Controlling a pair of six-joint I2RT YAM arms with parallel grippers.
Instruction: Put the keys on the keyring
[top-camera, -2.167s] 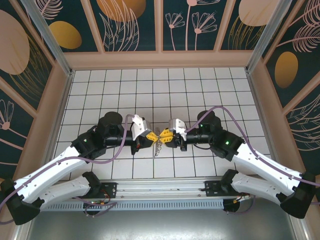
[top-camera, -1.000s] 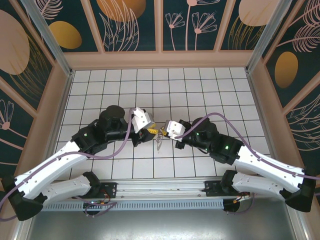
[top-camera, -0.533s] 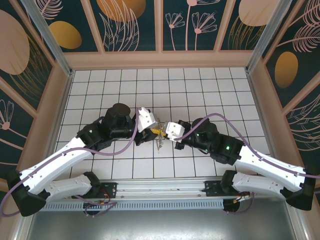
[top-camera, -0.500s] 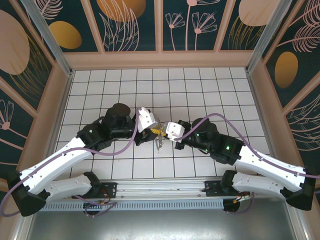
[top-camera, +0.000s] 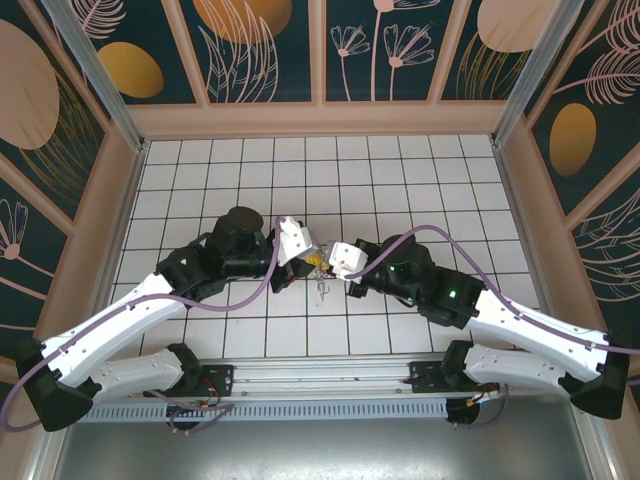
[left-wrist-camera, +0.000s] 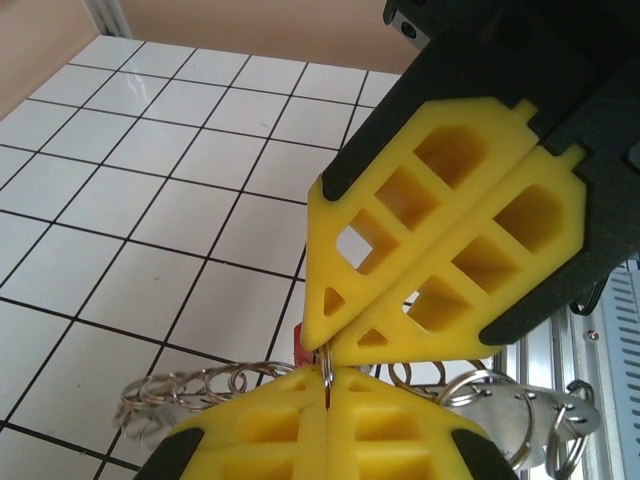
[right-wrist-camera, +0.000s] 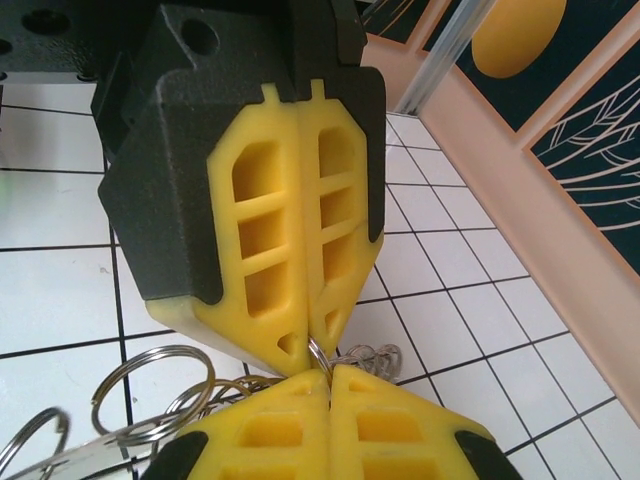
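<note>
Top external: high above and behind the arm bases, facing down and forward across white tiled floor (top-camera: 400, 170) to patterned back wall (top-camera: 320, 50); far off, whole workspace in frame.

Left wrist: very near, own left gripper (left-wrist-camera: 328, 405) at bottom edge, aimed past right gripper (left-wrist-camera: 323, 345) toward aluminium rail (left-wrist-camera: 618, 330).

Right wrist: equally near, aimed the opposite way, toward corner wall (right-wrist-camera: 560, 130).

Shared by both wrist views: tip-to-tip meeting of yellow fingertips (right-wrist-camera: 270, 230), wire rings (right-wrist-camera: 150, 395) just below. Same spot at mid-floor from above.
</note>
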